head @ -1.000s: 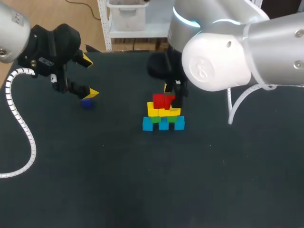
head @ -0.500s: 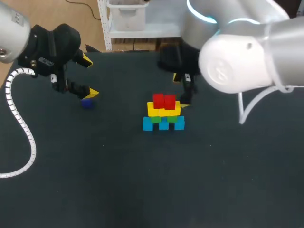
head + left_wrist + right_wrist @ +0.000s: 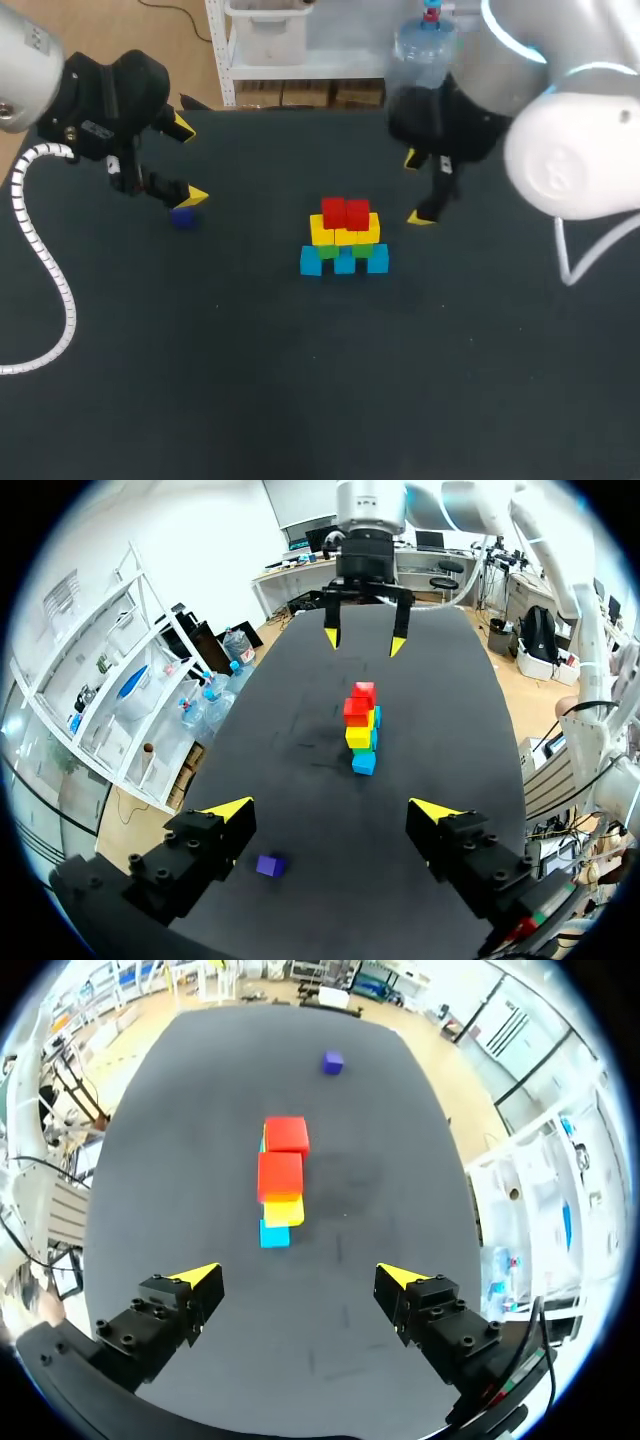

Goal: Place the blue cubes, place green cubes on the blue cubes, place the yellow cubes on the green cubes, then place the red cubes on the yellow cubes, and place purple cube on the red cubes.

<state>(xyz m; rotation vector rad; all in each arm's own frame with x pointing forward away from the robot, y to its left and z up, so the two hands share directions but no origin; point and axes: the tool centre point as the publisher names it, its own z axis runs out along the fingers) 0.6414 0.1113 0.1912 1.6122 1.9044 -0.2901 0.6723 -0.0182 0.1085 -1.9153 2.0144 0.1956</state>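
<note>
A cube stack stands mid-table: three blue cubes [image 3: 344, 261] at the bottom, then green cubes [image 3: 345, 249], yellow cubes [image 3: 345, 232] and two red cubes [image 3: 345, 212] on top. From the right wrist the red cubes [image 3: 282, 1156] top the same stack. A purple cube [image 3: 182, 217] lies alone at the left, just under my left gripper [image 3: 188, 160], which is open and empty. In the left wrist view the purple cube [image 3: 268, 864] sits near one finger of that gripper [image 3: 331, 810]. My right gripper [image 3: 416, 188] hangs open and empty to the right of the stack.
The dark table [image 3: 320, 380] has bare surface in front of the stack and on both sides of it. A white cable [image 3: 40, 270] from my left arm loops over the table's left edge.
My right gripper has let go of the red cube on the stack, opened wide and drawn back to the right. The left arm and the purple cube have not moved.
</note>
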